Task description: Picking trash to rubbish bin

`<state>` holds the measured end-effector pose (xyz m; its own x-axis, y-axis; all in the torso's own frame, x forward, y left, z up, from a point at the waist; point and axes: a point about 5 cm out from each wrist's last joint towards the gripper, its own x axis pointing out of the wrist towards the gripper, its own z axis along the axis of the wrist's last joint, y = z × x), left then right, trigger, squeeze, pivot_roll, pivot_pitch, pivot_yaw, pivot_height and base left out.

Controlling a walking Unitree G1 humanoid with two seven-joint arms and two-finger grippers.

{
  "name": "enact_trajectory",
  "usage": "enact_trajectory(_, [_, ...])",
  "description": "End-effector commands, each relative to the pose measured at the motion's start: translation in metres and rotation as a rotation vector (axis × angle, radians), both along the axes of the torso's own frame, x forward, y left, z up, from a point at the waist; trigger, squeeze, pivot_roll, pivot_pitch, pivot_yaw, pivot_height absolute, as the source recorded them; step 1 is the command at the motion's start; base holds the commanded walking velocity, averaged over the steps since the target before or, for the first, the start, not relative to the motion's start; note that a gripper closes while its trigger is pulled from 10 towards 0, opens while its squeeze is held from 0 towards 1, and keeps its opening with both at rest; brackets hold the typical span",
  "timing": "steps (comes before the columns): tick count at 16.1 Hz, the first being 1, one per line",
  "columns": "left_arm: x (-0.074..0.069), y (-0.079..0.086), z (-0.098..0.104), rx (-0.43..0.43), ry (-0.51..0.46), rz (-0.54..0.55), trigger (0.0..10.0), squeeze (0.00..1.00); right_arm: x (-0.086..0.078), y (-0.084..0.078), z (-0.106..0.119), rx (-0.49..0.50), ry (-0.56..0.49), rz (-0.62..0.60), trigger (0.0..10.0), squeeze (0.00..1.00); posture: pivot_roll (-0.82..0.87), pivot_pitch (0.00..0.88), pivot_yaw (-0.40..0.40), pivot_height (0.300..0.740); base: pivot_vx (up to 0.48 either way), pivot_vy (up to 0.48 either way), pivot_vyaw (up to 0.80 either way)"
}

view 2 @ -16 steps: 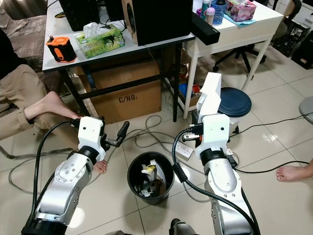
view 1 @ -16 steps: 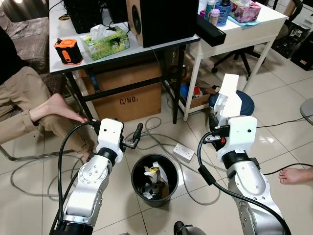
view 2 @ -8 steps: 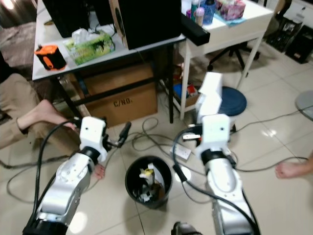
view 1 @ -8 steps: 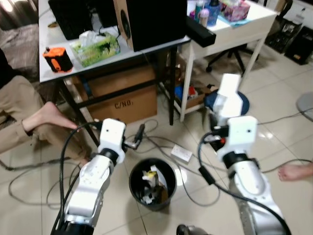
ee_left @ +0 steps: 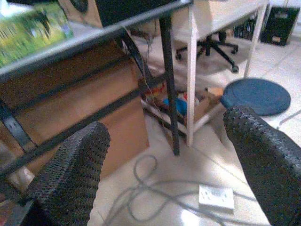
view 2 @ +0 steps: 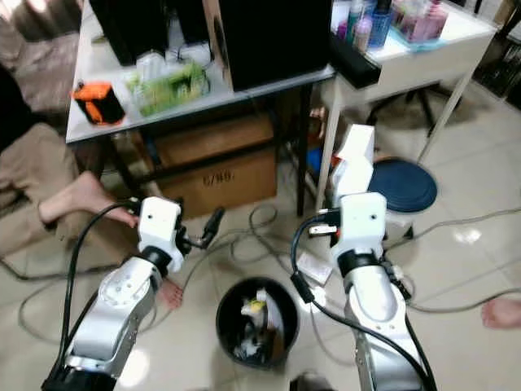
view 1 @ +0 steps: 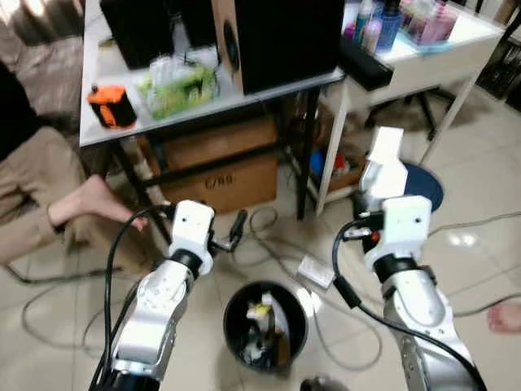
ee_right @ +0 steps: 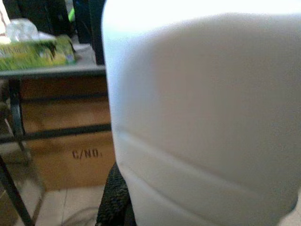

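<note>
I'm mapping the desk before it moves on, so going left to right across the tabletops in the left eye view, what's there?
Orange tape measure → green tissue box → black speaker → bottles → pink tissue box.

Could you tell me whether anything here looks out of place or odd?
The white carton is held upright in the right pincer, well away from the rubbish bin. Loose cables sprawl over the floor beside it.

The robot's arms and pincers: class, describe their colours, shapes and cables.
Both arms are silver, rounded metal segments, each topped by a boxy white wrist block. A thick black cable loops beside each. The left pincer has long black fingers with a knobbly textured surface. The right arm's wrist block shows a small red-orange detail.
</note>
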<state>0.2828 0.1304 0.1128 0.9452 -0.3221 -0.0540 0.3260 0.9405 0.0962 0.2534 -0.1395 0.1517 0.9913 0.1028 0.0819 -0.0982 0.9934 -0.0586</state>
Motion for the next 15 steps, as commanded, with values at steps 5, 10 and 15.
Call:
enact_trajectory(5, [-0.004,0.01,-0.006,0.021,0.024,0.018,10.0,0.0,-0.002,0.008,-0.001,0.003,0.0,0.026,10.0,0.0,-0.07,0.145,0.074,0.74,0.0,0.0,0.0])
enact_trajectory(10, [-0.001,0.012,-0.013,0.043,0.046,0.012,10.0,0.0,0.004,0.008,-0.008,-0.005,0.021,0.03,10.0,0.0,-0.07,0.161,0.087,0.74,0.0,0.0,0.0])
enact_trajectory(15, [0.005,0.024,-0.011,0.088,0.053,0.031,10.0,0.0,0.019,0.006,-0.021,-0.021,0.052,0.047,10.0,0.0,-0.02,0.234,0.139,0.74,0.0,0.0,0.0])
